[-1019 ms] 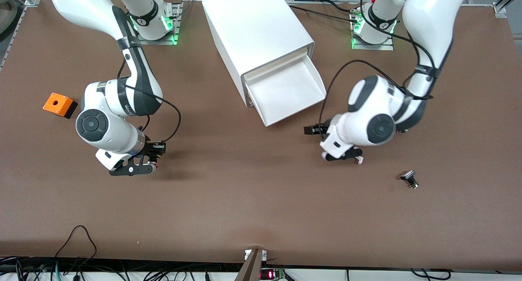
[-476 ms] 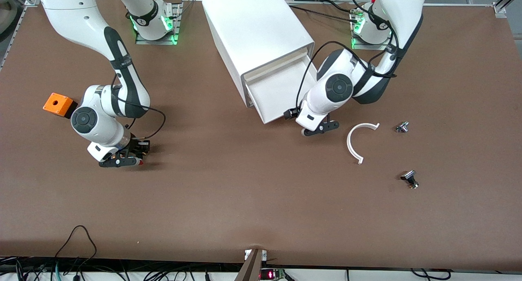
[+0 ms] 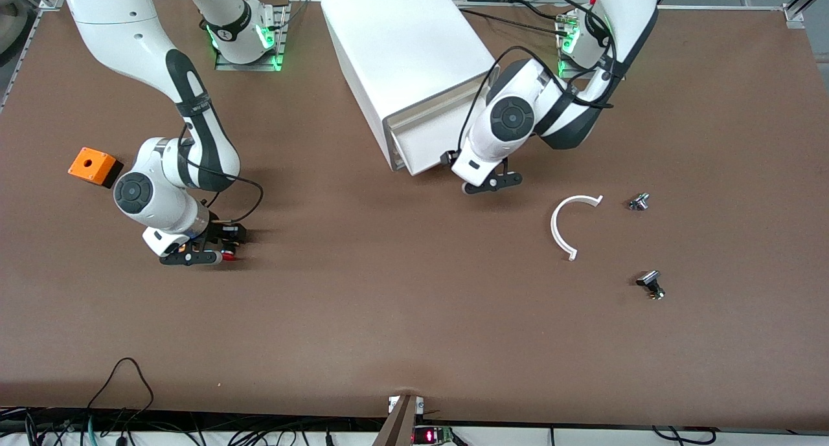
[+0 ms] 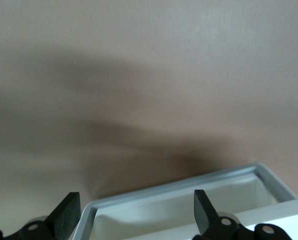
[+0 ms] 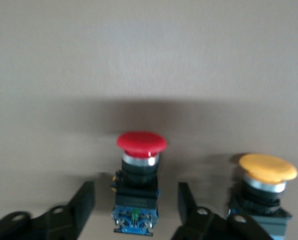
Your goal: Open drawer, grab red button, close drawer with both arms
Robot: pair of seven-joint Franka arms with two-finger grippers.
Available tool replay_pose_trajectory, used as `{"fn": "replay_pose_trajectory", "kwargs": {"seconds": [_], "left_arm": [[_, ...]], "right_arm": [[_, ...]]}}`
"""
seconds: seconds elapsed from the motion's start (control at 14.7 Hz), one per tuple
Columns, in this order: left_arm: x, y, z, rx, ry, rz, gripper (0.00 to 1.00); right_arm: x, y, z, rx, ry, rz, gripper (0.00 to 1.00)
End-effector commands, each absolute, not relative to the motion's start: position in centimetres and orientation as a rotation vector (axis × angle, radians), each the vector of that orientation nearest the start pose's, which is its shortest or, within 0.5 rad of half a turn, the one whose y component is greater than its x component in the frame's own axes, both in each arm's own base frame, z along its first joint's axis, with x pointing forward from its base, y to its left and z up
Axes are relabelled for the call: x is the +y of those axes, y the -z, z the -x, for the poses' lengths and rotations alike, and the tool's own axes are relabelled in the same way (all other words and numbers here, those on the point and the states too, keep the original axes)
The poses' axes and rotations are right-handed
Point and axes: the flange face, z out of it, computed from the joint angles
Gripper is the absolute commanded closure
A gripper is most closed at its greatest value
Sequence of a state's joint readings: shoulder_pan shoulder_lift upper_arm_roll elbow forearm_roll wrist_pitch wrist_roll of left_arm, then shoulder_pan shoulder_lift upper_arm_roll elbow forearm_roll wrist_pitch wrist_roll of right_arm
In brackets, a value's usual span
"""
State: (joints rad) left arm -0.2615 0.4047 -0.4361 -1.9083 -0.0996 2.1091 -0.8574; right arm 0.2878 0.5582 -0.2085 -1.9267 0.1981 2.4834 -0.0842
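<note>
The white cabinet (image 3: 401,44) stands at the back middle of the table. Its drawer (image 3: 424,145) still sticks out a good way, and its open rim shows in the left wrist view (image 4: 188,200). My left gripper (image 3: 487,184) is open at the drawer's front, its fingers astride the front edge (image 4: 136,212). The red-capped button (image 3: 228,257) lies on the table toward the right arm's end. My right gripper (image 3: 206,257) is open and low around it. In the right wrist view the button (image 5: 140,150) lies between the fingers (image 5: 134,202) with gaps on both sides.
A yellow-capped button (image 5: 267,170) lies beside the red one. An orange box with a hole (image 3: 92,164) sits toward the right arm's end. A white curved strip (image 3: 562,229) and two small metal parts (image 3: 638,202) (image 3: 651,283) lie toward the left arm's end.
My left gripper has moved from the white strip to the drawer front, and the drawer has gone only part of the way in. My right gripper has shifted along the table.
</note>
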Motion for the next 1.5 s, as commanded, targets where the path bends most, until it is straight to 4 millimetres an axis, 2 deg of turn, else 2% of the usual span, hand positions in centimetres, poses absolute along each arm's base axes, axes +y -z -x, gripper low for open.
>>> {"fn": "replay_pose_trajectory", "kwargs": {"seconds": [0.0,0.2,0.34,0.41,0.61,0.82,1.02,1.16,1.29,1.36,1.43], "left_arm": [[-39.0,-30.0,-45.0,-0.34,-0.485,3.119,0.0],[-40.6,-29.9,-43.5,-0.325,-0.508,3.116,0.0],[-41.2,-30.0,-43.0,-0.318,-0.517,3.119,0.0],[-41.5,-30.1,-42.6,-0.308,-0.522,3.121,0.0],[-42.3,-30.2,-41.7,-0.272,-0.54,3.116,0.0],[-42.5,-30.2,-41.3,-0.261,-0.547,3.112,0.0],[-42.8,-30.2,-40.9,-0.247,-0.558,3.1,0.0],[-43.4,-30.1,-40.2,-0.221,-0.559,3.1,0.0],[-43.2,-30.4,-40.8,-0.231,-0.554,3.107,0.0],[-42.7,-31.1,-41.6,-0.245,-0.541,3.116,0.0],[-41.9,-32.6,-43.5,-0.263,-0.511,3.13,0.0]], "right_arm": [[5.6,-25.7,-63.7,-0.043,0.149,3.08,0.0],[4.7,-31.0,-64.3,-0.029,0.261,3.063,0.0],[4.4,-33.7,-64.4,-0.034,0.305,3.056,0.0],[4.3,-34.7,-64.4,-0.034,0.277,3.052,0.0],[3.6,-39.8,-65.6,-0.036,0.143,3.048,0.0],[2.7,-44.7,-65.8,-0.042,0.008,3.046,0.0],[3.7,-51.5,-65.3,-0.022,-0.099,3.065,0.0],[4.7,-54.4,-64.6,0.002,-0.151,3.078,0.0],[4.9,-56.8,-63.4,0.077,-0.162,3.064,0.0],[5.1,-58.0,-62.9,0.12,-0.14,3.052,0.0],[5.3,-59.2,-62.4,0.183,-0.114,3.039,0.0]]}}
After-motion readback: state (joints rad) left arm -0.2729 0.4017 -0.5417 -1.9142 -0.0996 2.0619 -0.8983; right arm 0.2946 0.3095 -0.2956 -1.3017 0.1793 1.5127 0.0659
